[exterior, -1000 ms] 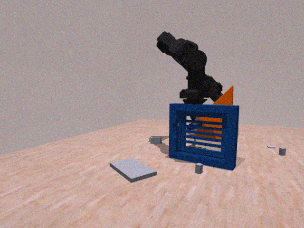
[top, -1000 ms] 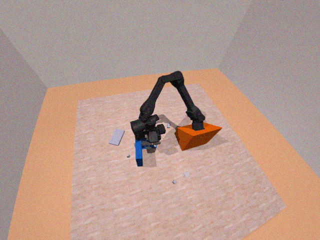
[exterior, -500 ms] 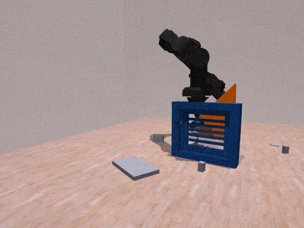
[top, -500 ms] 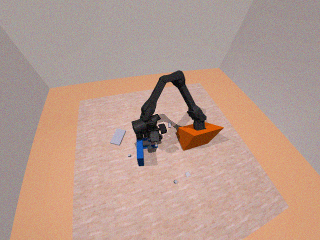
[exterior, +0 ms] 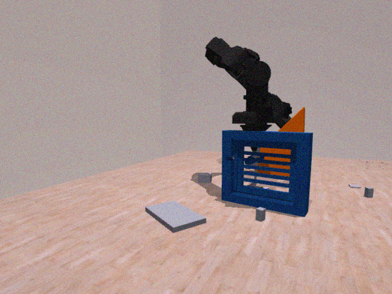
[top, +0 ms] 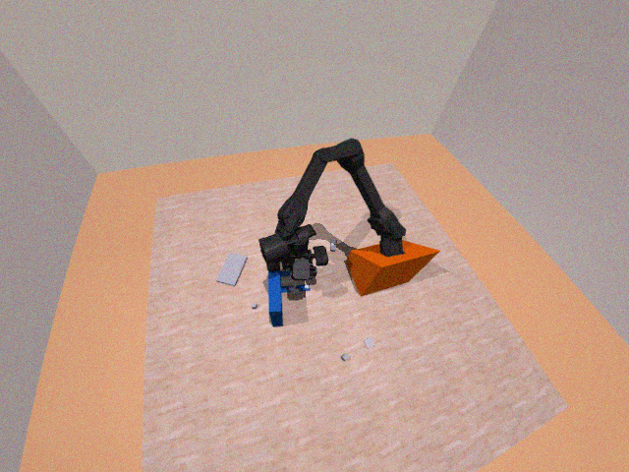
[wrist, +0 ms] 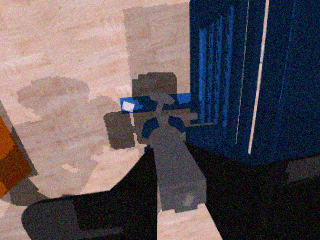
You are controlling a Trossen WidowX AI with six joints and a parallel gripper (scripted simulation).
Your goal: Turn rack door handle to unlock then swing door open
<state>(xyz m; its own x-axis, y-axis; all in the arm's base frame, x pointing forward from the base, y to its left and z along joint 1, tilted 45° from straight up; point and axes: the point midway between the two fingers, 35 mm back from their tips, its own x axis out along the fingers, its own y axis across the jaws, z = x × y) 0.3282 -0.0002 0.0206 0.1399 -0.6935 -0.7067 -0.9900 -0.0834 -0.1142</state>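
The blue rack frame [top: 274, 294] [exterior: 227, 177] stands upright on the table. Its slatted blue door [exterior: 266, 188] [wrist: 216, 70] looks shut, with its slats lying within the frame. The grey handle [wrist: 179, 172] stands upright in front of the door in the wrist view, on a blue piece [wrist: 179, 99] that sticks out on the arm's side. My gripper [wrist: 168, 151] points down from above, its two black fingers on either side of the handle, shut on it. In the top view the gripper hides the handle. How far the handle is turned I cannot tell.
The arm's base is at an orange wedge [top: 391, 274] [exterior: 296, 123] [wrist: 10, 165], on the door's side. A grey flat panel [top: 232, 268] [exterior: 174, 215] lies on the side of the frame away from the wedge. Small grey blocks [top: 254, 306] [exterior: 260, 214] [top: 345, 357] [exterior: 368, 192] and a small tile [top: 369, 342] lie around.
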